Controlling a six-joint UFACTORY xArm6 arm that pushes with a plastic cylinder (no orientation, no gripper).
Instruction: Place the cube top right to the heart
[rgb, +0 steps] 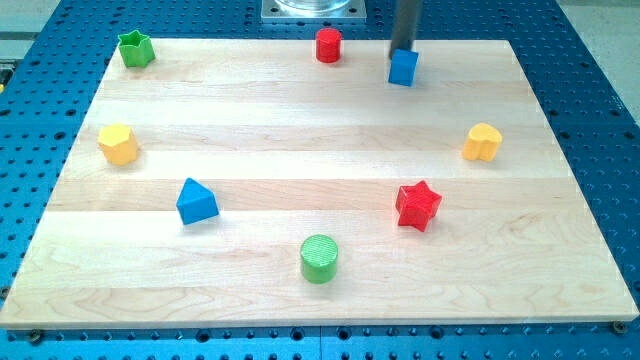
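The blue cube (403, 68) sits near the board's top edge, right of centre. The yellow heart (483, 142) lies at the view's right, below and to the right of the cube. My tip (402, 50) comes down from the view's top and stands right at the cube's upper side, apparently touching it. The rod's very end meets the cube's top edge, so I cannot tell if there is a small gap.
A red cylinder (328, 45) stands left of the cube. A green star (135, 48) is at top left, a yellow hexagon (118, 144) at left, a blue triangular block (196, 201) lower left, a green cylinder (320, 258) bottom centre, and a red star (418, 205) below the heart's left.
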